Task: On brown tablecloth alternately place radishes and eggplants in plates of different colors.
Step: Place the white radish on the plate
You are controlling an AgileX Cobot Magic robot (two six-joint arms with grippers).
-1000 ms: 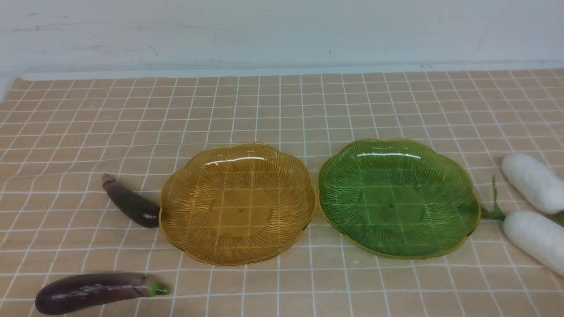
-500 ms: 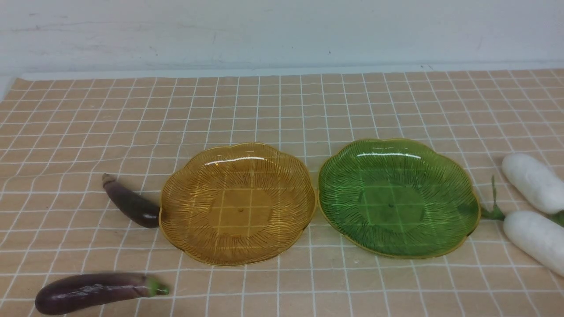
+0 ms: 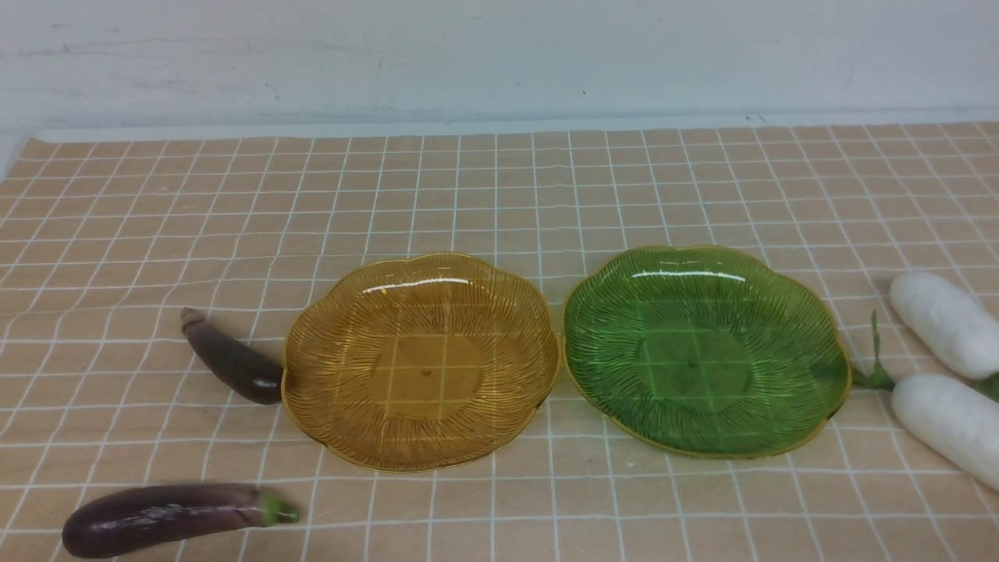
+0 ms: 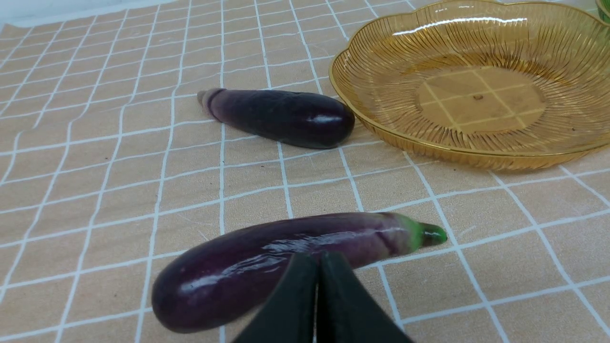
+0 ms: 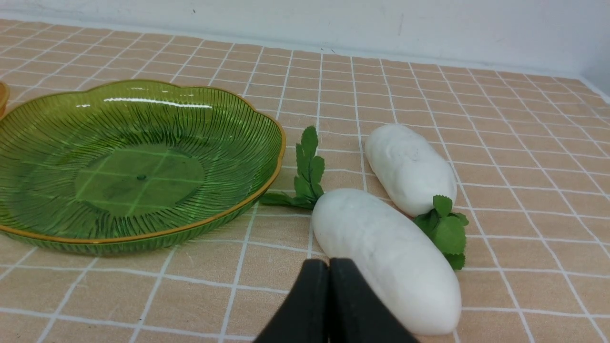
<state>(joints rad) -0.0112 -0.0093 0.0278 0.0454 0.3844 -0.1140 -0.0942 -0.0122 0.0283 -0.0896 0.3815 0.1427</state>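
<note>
Front view, tablecloth: a brown cloth [image 3: 499, 195] with a white grid lies spread before a pale wall [image 3: 499, 62], its surface slightly wrinkled.
Front view, plates: an amber plate [image 3: 426, 371] and a green plate [image 3: 692, 364], both scalloped and gold-rimmed, sit side by side at the center, with nothing on either one.
Front view, eggplants: a dark eggplant [image 3: 238, 364] lies at the left edge of the amber plate, its blunt end against the rim; a purple eggplant [image 3: 160, 518] with a green cap rests nearer the camera, apart from the plate.
Front view, radishes: two white radishes, one farther [image 3: 944, 321] and one nearer [image 3: 948, 425], lie on the cloth right of the green plate, partly cut off by the frame.
Left wrist view, left gripper: the left gripper [image 4: 320, 259] shows its dark jaws clenched together, empty, in front of the purple eggplant.
Right wrist view, right gripper: the right gripper [image 5: 329, 264] also has its jaws pressed together, grasping nothing, beside the nearer radish in the picture.
Right wrist view, greenery: leafy stems [image 5: 307, 171] show at the radishes, one reaching toward the green plate.
</note>
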